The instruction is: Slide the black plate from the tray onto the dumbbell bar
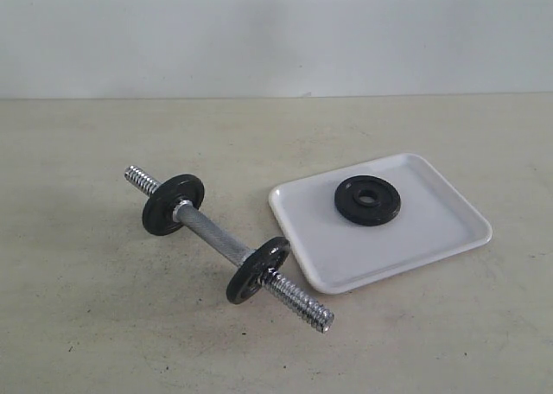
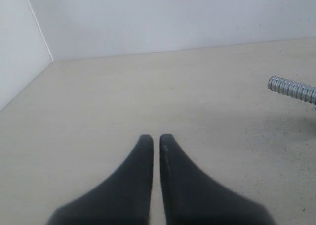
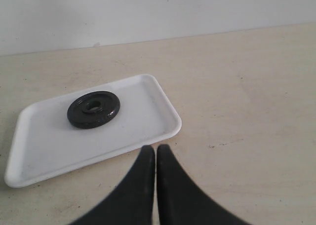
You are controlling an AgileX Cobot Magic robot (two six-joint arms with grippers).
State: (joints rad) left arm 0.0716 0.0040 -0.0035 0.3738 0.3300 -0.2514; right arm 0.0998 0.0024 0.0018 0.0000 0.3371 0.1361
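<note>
Left jaws are closed on nothing over bare tabletop (image 2: 123, 96) — a threaded end of the dumbbell bar (image 2: 291, 89) lies off to one side. Right jaws, also closed and empty, hover just short of the tray (image 3: 148, 131); the black plate (image 3: 93, 109) lies flat inside, beyond their tips. Exterior view — the bar, carrying two more discs (image 1: 163, 202), lies just beside the tray.

The plate (image 1: 385, 205) is black, the tray (image 1: 415, 238) glossy white. The bar (image 1: 212, 231) is chrome with a knurled middle; the table (image 1: 86, 325) beige.

Most of the dumbbell bar (image 2: 291, 89) beyond the left wrist view's edge.
</note>
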